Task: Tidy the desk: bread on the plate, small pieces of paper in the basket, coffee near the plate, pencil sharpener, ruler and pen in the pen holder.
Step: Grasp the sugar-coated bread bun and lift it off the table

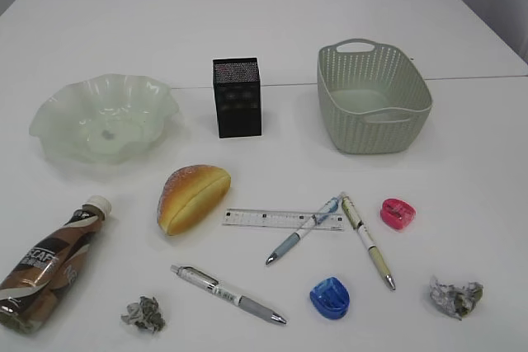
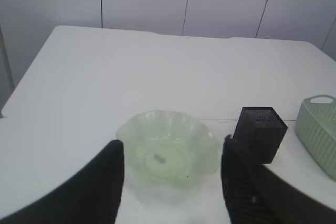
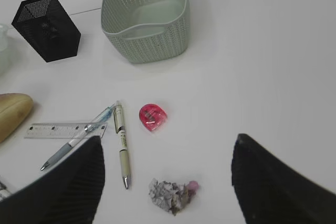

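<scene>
On my left wrist view, the left fingers [image 2: 107,182] stand apart and hold nothing; the plate [image 2: 168,148] sits on the desk [image 2: 157,72] framed between them, farther off, with the pen holder [image 2: 261,132] beside it. My right fingers [image 3: 79,182] are spread wide and empty too. A paper ball [image 3: 169,195] lies on the desk between them, the pink sharpener [image 3: 152,117] just beyond it, and the basket [image 3: 147,17] farther back. The bread [image 1: 191,196] lies near the ruler [image 1: 280,218].
</scene>
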### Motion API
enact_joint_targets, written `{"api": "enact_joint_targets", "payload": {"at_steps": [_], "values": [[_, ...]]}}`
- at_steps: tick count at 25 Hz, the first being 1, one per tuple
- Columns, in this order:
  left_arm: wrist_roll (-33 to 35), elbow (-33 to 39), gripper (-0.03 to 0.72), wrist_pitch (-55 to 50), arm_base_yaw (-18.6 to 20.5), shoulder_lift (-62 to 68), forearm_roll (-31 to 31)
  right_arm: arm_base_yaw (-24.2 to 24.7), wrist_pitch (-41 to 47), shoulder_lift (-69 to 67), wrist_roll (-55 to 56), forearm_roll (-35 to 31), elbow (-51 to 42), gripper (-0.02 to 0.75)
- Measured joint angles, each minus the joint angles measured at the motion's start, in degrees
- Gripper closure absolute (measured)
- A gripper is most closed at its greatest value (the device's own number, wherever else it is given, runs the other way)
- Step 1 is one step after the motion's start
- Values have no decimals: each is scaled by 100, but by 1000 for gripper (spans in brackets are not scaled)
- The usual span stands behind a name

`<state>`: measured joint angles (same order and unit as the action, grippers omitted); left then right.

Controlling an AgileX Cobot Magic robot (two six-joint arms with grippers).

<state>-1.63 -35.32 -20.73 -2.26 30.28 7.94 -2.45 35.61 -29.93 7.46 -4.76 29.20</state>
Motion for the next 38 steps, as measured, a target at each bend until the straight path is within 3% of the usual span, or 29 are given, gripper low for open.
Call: {"api": "enact_joint_targets", "payload": {"at_steps": [3,8,19,24,35,38], "values": [[0,-25,254,218,-237,710,37,-9,-184,-151,13,243,0,186],[163,-637,254,-464,-1152,2077,-95,-9,-197,-184,13,603,10,186],[194,-3247,255,-2041,-2219,6112,-160,-9,-291,-1325,199,653,19,186],[394,-3936,254,-2795,-2491,7246,-160,-9,-175,-2225,213,597,360,186],[895,-4006,254,-2759,-2553,7507,177,-9,298,-3794,217,476,1765,186],[905,-4006,214,-2712,-2553,7710,192,-9,604,-3926,217,476,2054,186]]}}
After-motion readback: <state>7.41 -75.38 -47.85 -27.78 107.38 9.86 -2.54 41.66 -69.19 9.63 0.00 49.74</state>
